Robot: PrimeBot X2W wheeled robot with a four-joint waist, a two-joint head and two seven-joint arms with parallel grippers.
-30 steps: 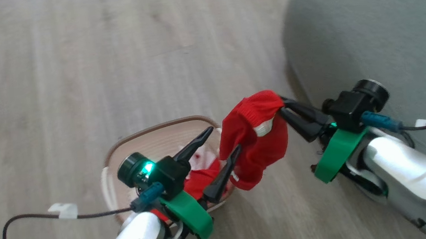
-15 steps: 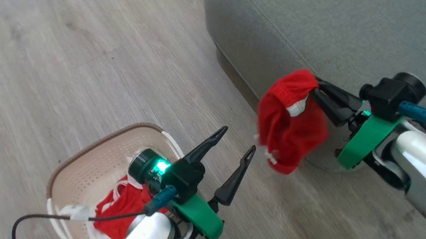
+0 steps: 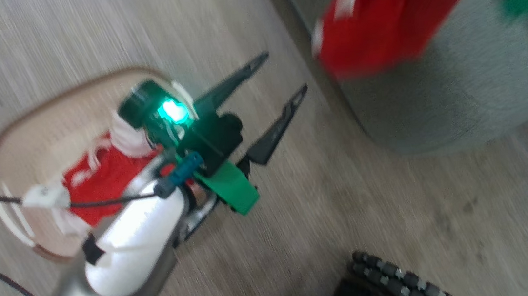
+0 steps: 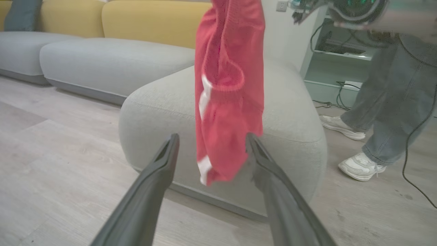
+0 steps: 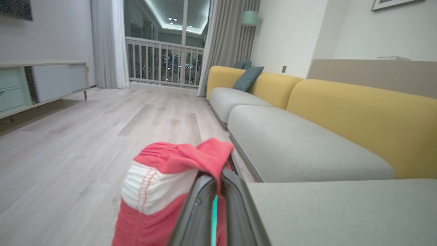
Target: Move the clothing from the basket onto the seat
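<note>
The head view has swung and blurred since half a second ago, and we now see the held piece of the clothing point(image 3: 392, 12) high against the rounded corner of the seat point(image 3: 459, 88), where before it hung lower beside the cushion's side. The right gripper point(image 5: 218, 181) has its two dark fingers pressed together on the gathered red waistband, a white panel bunched just left of them in its wrist view, and the arm reaches out level towards the grey cushions. From that pinch the garment hangs with its long axis upright, waistband uppermost and a white stripe running down to its loose lower end, as the left wrist view shows. The left gripper point(image 3: 285, 71) is spread wide as before and holds nothing, its fingers pointing across the wooden floor point(image 3: 348, 198) at the seat, the forearm slanting over the basket point(image 3: 43, 100). More red and white clothing lies inside that basket on the floor. A person's legs point(image 4: 392, 102) in jeans and white shoes stand beyond the seat
</note>
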